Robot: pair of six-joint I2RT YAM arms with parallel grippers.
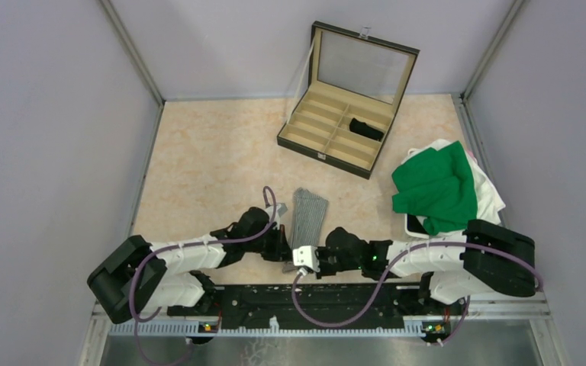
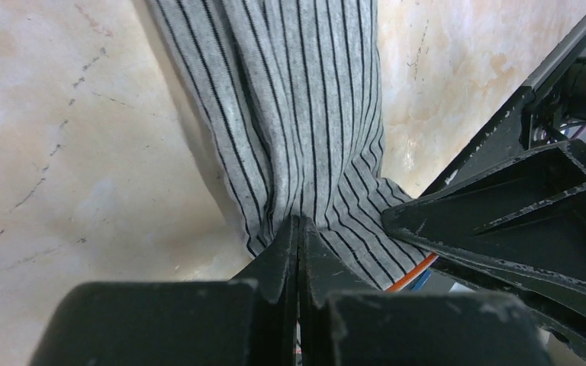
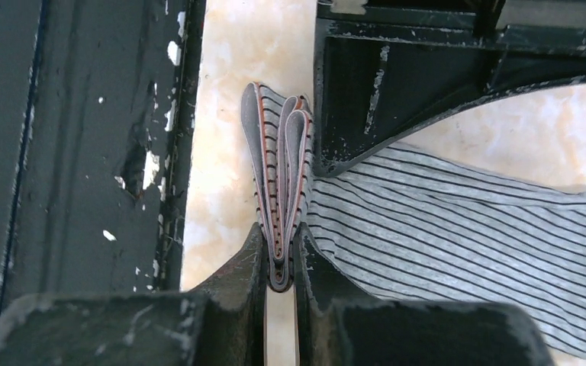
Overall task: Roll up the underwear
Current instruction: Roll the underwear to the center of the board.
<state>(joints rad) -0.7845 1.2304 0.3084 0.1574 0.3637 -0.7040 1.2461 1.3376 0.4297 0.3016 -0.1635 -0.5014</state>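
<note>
The grey striped underwear (image 1: 308, 213) lies folded into a narrow strip on the table in front of the arm bases, its near end lifted between both grippers. My left gripper (image 2: 299, 223) is shut, with the fabric (image 2: 297, 114) puckered into its tips. My right gripper (image 3: 279, 245) is shut on the folded waistband layers (image 3: 278, 175), which show an orange edge. From above, the left gripper (image 1: 281, 245) and the right gripper (image 1: 305, 258) meet at the strip's near end. A black underwear (image 1: 366, 128) sits in a compartment of the open case (image 1: 322, 149).
The case stands at the back centre with its lid (image 1: 362, 61) upright. A pile of green and white clothes (image 1: 436, 189) lies at the right. The black rail (image 1: 313, 297) with the arm bases runs along the near edge.
</note>
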